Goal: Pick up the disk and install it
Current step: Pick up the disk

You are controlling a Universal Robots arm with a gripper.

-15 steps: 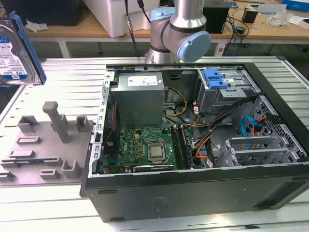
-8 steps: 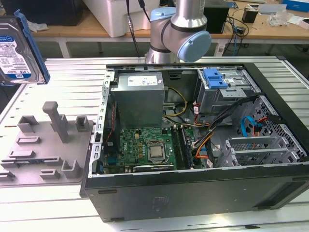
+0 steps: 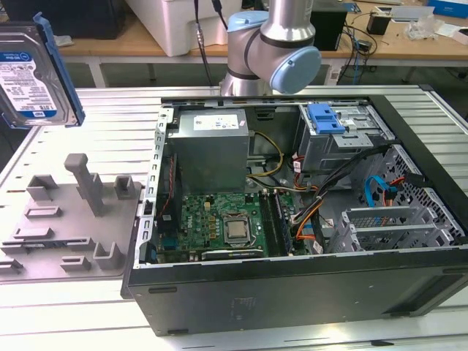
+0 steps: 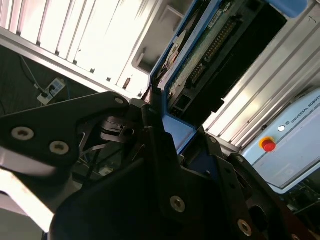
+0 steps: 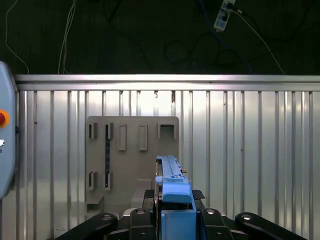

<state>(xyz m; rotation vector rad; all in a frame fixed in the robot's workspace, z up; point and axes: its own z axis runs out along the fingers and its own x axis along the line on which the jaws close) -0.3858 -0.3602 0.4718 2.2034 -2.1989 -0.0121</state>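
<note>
You had the pickup done: your claw was clamped shut on the disk, whose blue carrier sat edge-on between the jaws, held above the grey fixture. Installing remained, with the open computer case well apart from the claw and the disk not yet inside.

at the exterior view's left we see the disk up in the air, label toward us, above the grey fixture on the desk. the open computer case lies beside the fixture, the arm behind.
</note>
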